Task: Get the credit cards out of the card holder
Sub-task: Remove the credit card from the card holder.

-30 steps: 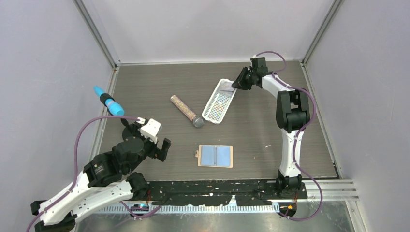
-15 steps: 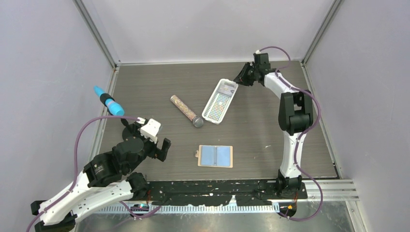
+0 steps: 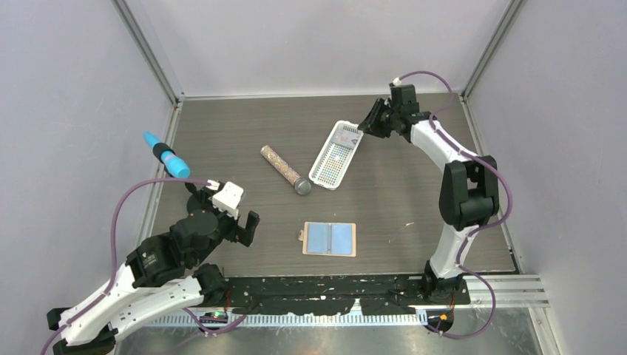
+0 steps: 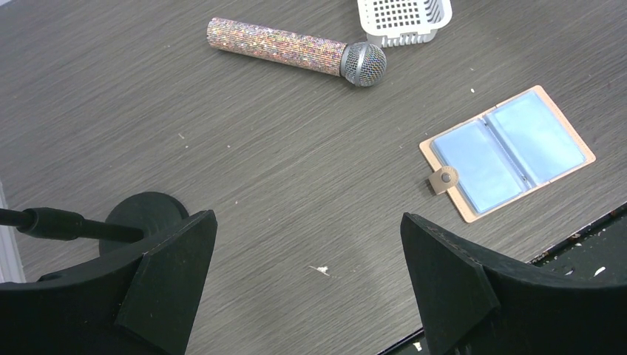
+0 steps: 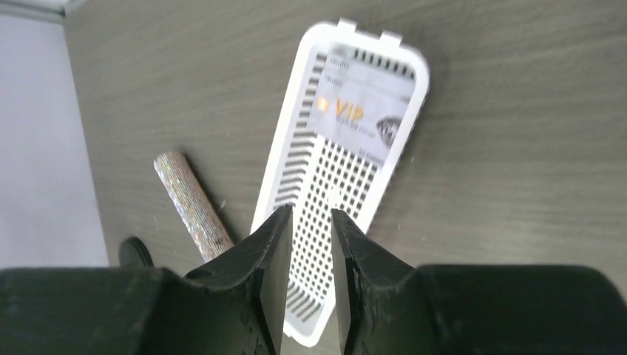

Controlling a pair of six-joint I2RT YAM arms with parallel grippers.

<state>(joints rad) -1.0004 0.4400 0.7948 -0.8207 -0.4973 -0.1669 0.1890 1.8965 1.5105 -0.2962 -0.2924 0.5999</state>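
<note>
The tan card holder (image 3: 330, 238) lies open and flat near the table's front, its two bluish pockets (image 4: 510, 151) facing up. One pale credit card (image 5: 362, 111) printed "VIP" rests in the far end of the white basket (image 3: 346, 137). My right gripper (image 3: 370, 120) hovers just beyond that end. Its jaws (image 5: 310, 214) stand a narrow gap apart with nothing between them. My left gripper (image 3: 248, 225) hangs wide open left of the holder, over bare table (image 4: 306, 222). I cannot tell whether cards sit in the pockets.
A white slotted basket (image 3: 334, 157) lies slanted at the table's middle back. A glittery microphone (image 3: 285, 170) lies left of it. A thick blue microphone-like object is at the left wall, on a stand with a black round base (image 4: 144, 214).
The right gripper has drawn back up and to the right from the basket's far end and its jaws have parted a little. The card lies in the basket. The left arm barely moved.
</note>
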